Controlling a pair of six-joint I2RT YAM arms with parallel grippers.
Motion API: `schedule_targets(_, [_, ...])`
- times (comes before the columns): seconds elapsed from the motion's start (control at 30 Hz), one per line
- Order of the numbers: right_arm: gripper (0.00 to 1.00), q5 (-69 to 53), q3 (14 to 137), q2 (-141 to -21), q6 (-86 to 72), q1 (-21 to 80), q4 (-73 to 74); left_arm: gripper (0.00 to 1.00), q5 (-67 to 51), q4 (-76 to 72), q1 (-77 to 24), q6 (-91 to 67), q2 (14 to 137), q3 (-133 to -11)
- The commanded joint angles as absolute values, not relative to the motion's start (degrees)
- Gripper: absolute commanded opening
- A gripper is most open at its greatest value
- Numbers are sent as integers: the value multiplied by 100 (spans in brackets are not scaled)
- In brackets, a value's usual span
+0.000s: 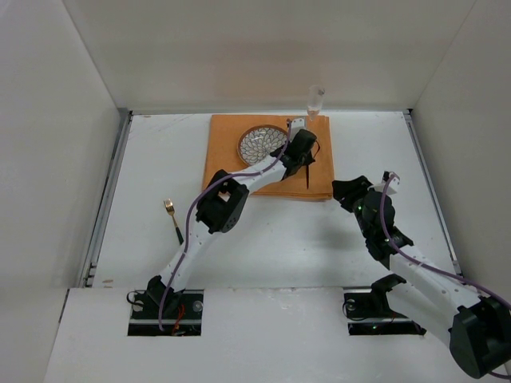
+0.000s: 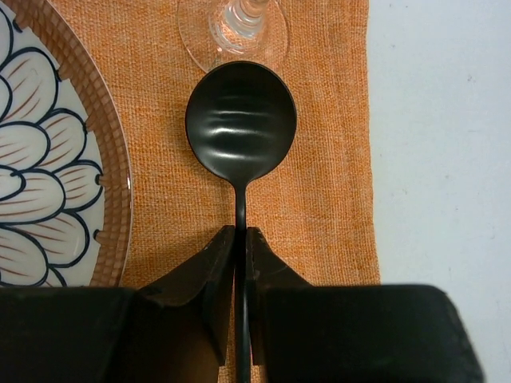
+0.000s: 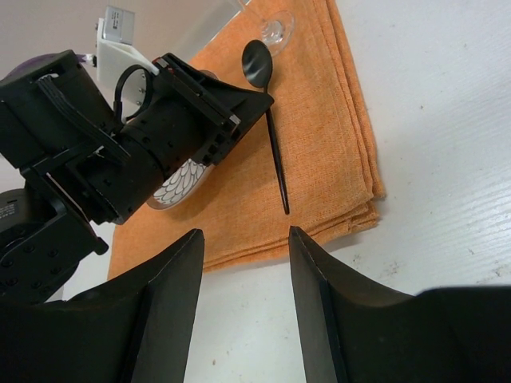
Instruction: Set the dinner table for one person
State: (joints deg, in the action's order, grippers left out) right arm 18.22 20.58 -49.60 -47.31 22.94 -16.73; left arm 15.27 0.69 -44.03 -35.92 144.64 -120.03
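Left pincer [image 2: 241,233] is pressed around the black spoon [image 2: 241,128] laid on the orange mat [image 2: 327,199]; right pincer [image 3: 245,235] is spread.

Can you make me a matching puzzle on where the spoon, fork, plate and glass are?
1 black spoon
2 fork
3 plate
4 glass

a on the bare dinner table, left of the orange mat
b on the mat, left of the spoon
c gripped by the left gripper
d standing just beyond the spoon's bowl

Pairs: 1c, 2a, 3b, 4d
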Motion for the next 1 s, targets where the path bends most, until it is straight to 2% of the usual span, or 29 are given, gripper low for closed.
schedule_targets(0.0, [53, 1925, 2109, -4869, -4606, 2360, -1889, 9, 1485, -35, -4434, -3603, 14423, -12287])
schedule_targets(0.13, [53, 1916, 2127, -4869, -4597, 2360, -1846, 14, 1555, -44, -4451, -3586, 14449, -12226])
schedule_targets(0.4, [53, 1986, 2118, -4852, -4570, 2386, -1863, 16, 1608, -61, -4460, -3542, 14344, -12103])
schedule_targets(0.53, [53, 1995, 2109, -4773, -4570, 2386, -1819, 26, 1740, -350, -4504, -3463, 13818, -11595])
schedule_targets(0.7, [53, 2056, 2074, -4737, -4562, 2386, -1854, 36, 1845, -1053, -4522, -3191, 12589, -10435])
schedule_targets(0.73, [52, 2091, 2066, -4737, -4562, 2395, -1889, 37, 1863, -1185, -4504, -3156, 12299, -10146])
schedule_targets(0.9, [35, 1934, 2153, -4965, -4535, 2491, -1907, 43, 2021, -1511, -4434, -2910, 10673, -8485])
schedule_targets(0.97, [31, 1969, 2188, -5097, -4509, 2544, -1925, 44, 2144, -1485, -4373, -2857, 9997, -7738])
